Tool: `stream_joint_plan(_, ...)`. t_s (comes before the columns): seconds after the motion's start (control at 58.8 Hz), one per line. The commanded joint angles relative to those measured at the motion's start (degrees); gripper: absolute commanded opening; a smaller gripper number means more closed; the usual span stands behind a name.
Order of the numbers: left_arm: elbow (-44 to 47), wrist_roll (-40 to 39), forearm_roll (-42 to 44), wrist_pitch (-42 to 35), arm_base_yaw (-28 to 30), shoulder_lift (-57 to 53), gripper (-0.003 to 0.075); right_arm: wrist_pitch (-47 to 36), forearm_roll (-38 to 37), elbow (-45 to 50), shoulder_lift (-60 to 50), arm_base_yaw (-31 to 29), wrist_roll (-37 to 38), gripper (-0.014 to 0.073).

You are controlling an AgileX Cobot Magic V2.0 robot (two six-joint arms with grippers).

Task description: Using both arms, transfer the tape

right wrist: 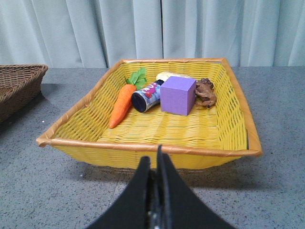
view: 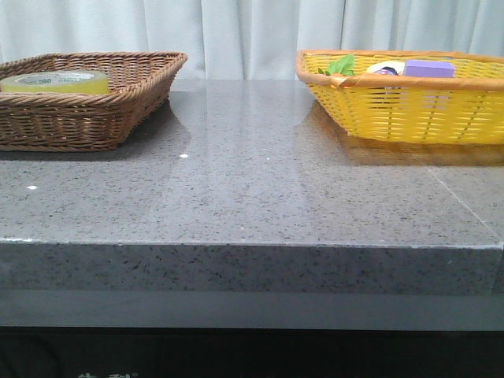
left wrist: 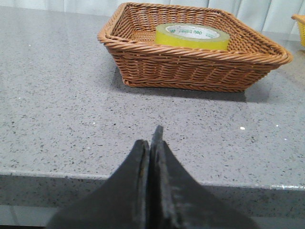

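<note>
Left gripper: fingers pressed together, holding nothing, over the grey table edge. The tape lies flat in the brown wicker basket, well ahead of those fingertips. Right gripper: fingers closed, empty, just short of the yellow basket containing a carrot, a purple box and a can.

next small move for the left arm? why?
Probably open the left gripper and advance toward the tape. Its fingers are closed and empty short of the brown basket, where the roll lies flat; the right gripper faces the yellow basket.
</note>
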Motion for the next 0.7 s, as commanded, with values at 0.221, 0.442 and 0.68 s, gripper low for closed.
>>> stream_joint_plan(0.221,2.2,-0.6,-0.7,-4.8,0.1,-1.0,-0.002,-12.1,-4.2,6.0,-1.3,3.5,-0.3,-0.0089)
stream_joint_plan(0.442,2.2,-0.6,-0.7,-4.8,0.1,-1.0,-0.002,-13.4,-4.2,16.9,-10.5,3.4,0.3,-0.0089)
stream_joint_plan(0.68,2.2,-0.6,-0.7,-4.8,0.1,-1.0,-0.002,-12.8,-3.6,22.9,-15.8,3.4,0.3,-0.0089)
